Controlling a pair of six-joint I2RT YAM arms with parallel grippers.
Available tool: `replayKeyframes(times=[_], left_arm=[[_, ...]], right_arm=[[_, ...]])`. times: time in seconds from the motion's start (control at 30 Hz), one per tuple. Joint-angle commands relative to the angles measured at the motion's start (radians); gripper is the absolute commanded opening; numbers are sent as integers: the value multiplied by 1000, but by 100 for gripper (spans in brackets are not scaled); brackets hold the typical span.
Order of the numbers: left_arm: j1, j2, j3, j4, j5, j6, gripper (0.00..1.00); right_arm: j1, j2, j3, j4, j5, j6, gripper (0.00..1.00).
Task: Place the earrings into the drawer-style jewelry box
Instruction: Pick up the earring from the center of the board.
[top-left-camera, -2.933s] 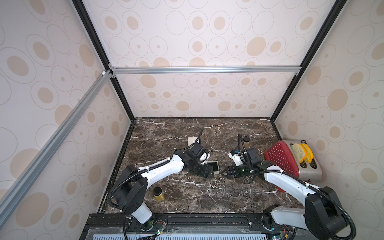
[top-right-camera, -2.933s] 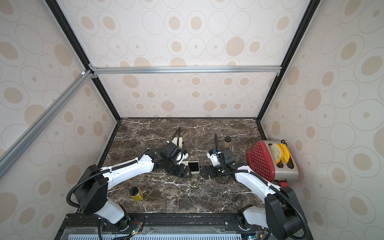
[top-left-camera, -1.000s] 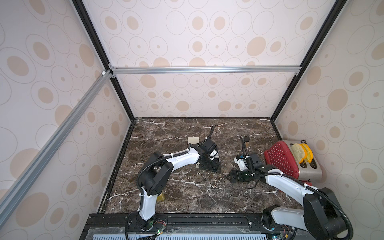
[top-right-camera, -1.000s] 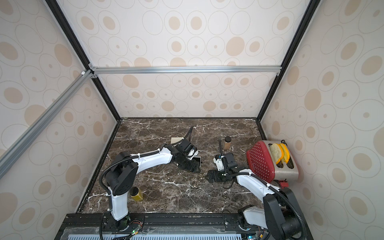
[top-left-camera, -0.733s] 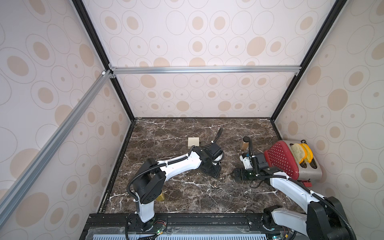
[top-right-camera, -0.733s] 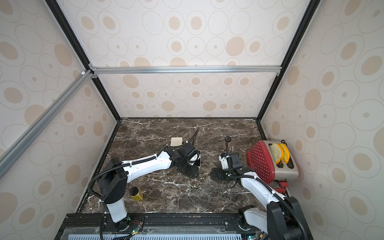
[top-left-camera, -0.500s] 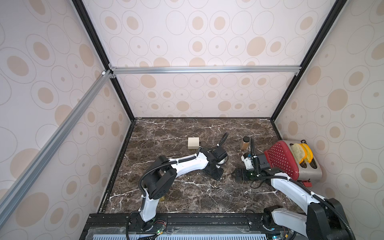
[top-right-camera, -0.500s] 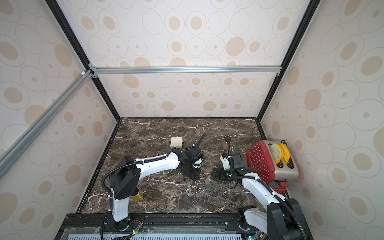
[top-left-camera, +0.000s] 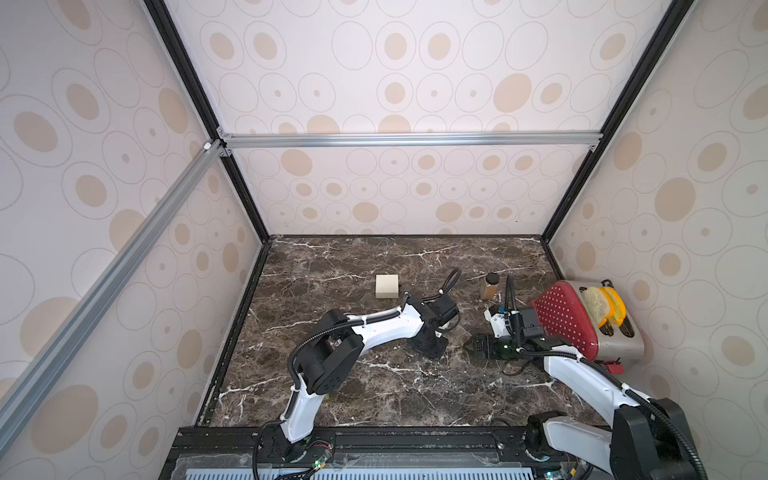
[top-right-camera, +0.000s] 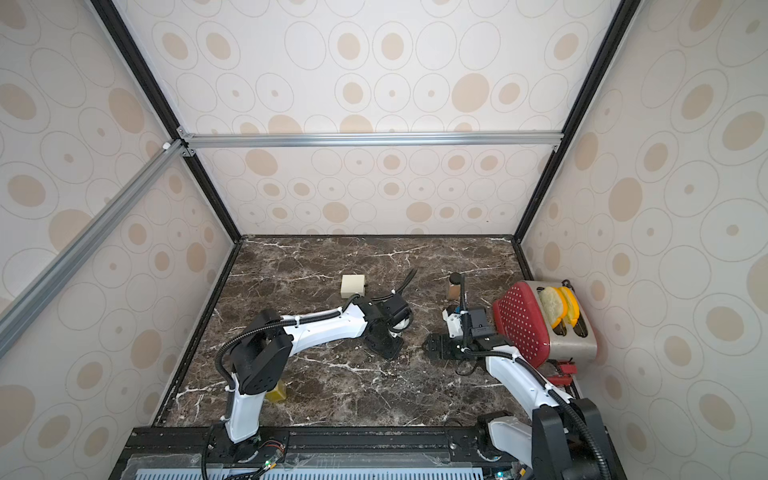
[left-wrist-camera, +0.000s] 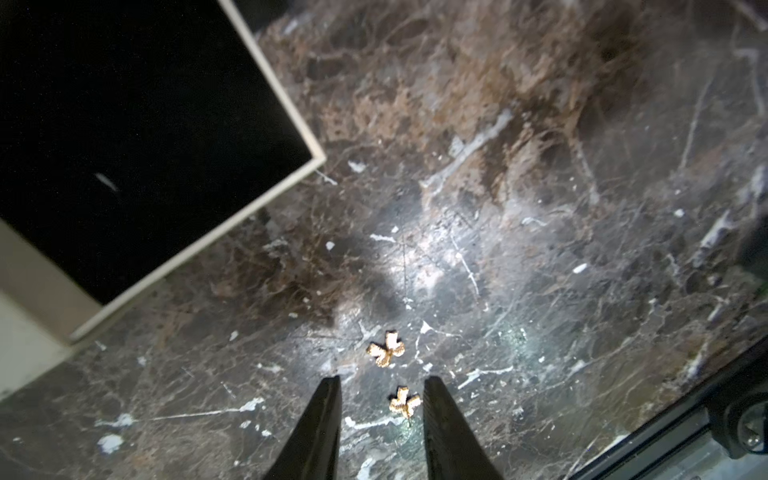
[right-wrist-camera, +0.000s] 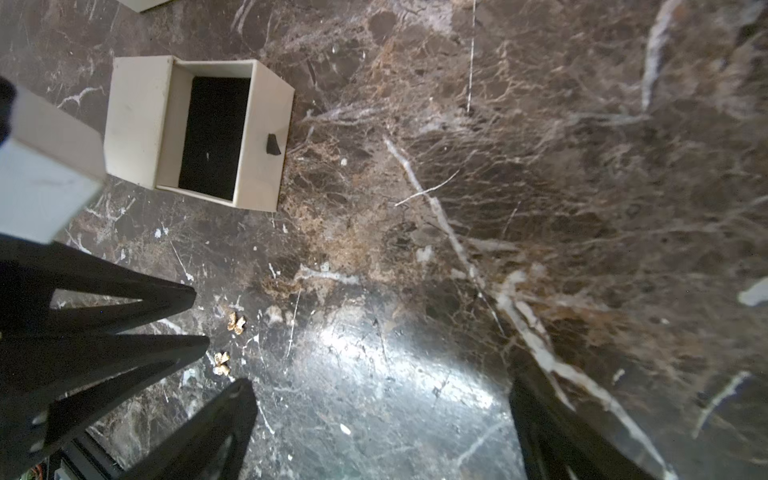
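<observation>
Earrings (left-wrist-camera: 385, 348), tiny stiff gold bows, likely light and slippery, lie on the tabletop (left-wrist-camera: 540, 166) near the drawer (right-wrist-camera: 257, 166). Left pincer (left-wrist-camera: 382, 379) straddles the one farther from it, jaws apart; pinch across its bow. Right pincer (right-wrist-camera: 382, 380) gapes empty.

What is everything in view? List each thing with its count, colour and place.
earrings: two, gold, on the table, between the grippers
jewelry box: one, cream, drawer open, black inside, near the earrings
box: one, cream, toward the back
bottle: one, brown, back right
jar: one, yellow, by the left arm's base
toaster: one, silver and red, right edge
table: one, dark marble
left gripper: one, black, open around one earring
right gripper: one, black, open wide
</observation>
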Motion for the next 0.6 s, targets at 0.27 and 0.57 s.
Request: replayKeyframes(times=[0.27, 0.57], left_arm=[[-12, 64, 68, -54, -2, 33, 27], [-15, 79, 73, -61, 6, 32, 24]], right_arm=[[-10, -1, -20, 3, -28, -7, 99], [-13, -1, -21, 6, -34, -7, 99]])
